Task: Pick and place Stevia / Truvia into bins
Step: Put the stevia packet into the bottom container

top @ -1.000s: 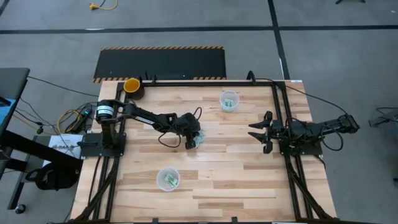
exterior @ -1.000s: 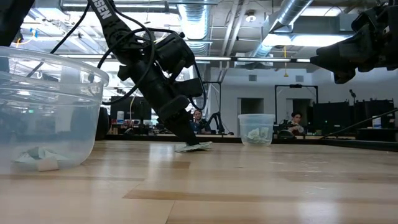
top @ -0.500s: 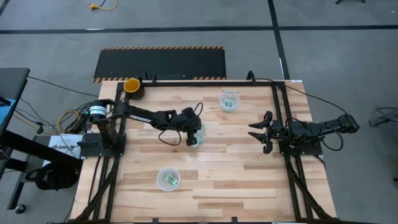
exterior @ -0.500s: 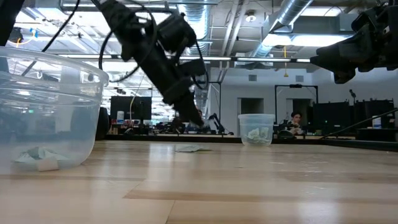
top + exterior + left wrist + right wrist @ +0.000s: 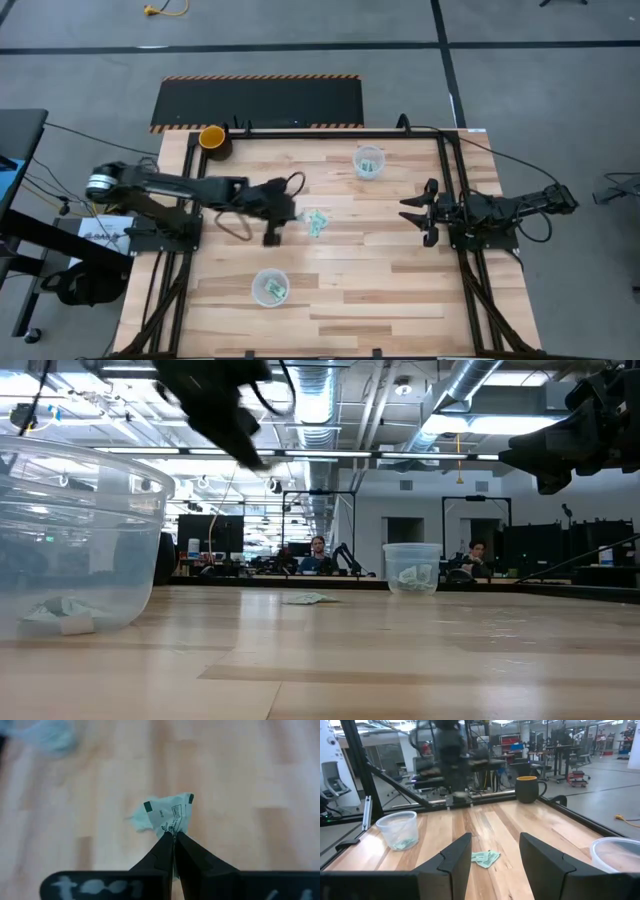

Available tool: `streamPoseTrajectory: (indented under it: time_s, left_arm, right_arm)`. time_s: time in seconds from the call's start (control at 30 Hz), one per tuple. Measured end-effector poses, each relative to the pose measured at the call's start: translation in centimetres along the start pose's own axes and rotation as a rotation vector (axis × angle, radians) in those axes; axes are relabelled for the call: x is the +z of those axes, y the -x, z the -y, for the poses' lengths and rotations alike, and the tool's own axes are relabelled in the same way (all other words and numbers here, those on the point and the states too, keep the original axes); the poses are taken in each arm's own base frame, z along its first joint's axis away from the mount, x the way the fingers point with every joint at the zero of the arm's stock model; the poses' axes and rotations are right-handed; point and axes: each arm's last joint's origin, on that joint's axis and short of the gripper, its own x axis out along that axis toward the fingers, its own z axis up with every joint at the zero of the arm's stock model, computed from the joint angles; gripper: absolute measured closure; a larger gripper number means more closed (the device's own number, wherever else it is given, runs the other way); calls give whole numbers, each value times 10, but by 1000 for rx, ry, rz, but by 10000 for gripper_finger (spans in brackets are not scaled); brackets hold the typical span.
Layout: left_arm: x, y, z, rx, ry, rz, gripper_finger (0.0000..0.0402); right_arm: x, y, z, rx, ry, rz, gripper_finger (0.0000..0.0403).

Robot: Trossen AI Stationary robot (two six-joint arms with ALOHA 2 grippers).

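Left gripper [image 5: 174,836]: fingers pinched on one mint-green Stevia packet [image 5: 165,814], raised above the table [image 5: 380,270]. Loose packets [image 5: 317,222]: mid-table. Right gripper [image 5: 408,210]: fingers apart, empty, at right edge.

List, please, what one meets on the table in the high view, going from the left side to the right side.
Yellow-orange cup → left gripper, shut on a packet → loose packets → far clear cup → right gripper, open.
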Motion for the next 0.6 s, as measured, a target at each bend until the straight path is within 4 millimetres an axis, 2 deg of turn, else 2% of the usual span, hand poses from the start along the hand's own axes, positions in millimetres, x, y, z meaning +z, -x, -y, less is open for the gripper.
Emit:
streamPoseTrajectory:
  time_s: [0.2,0.3,0.43,0.6]
  left_arm:
    - [-14,45,43,-199,-93,86,400]
    - [-22,58,62,-279,-108,130,400]
    - [-35,58,84,-399,-144,147,400]
    - [-49,44,97,-428,-164,116,400]
  right_arm:
    - [0,0,0,0,0,0,243]
    - [0,0,0,0,0,0,243]
    - [0,0,0,0,0,0,243]
    - [0,0,0,0,0,0,243]
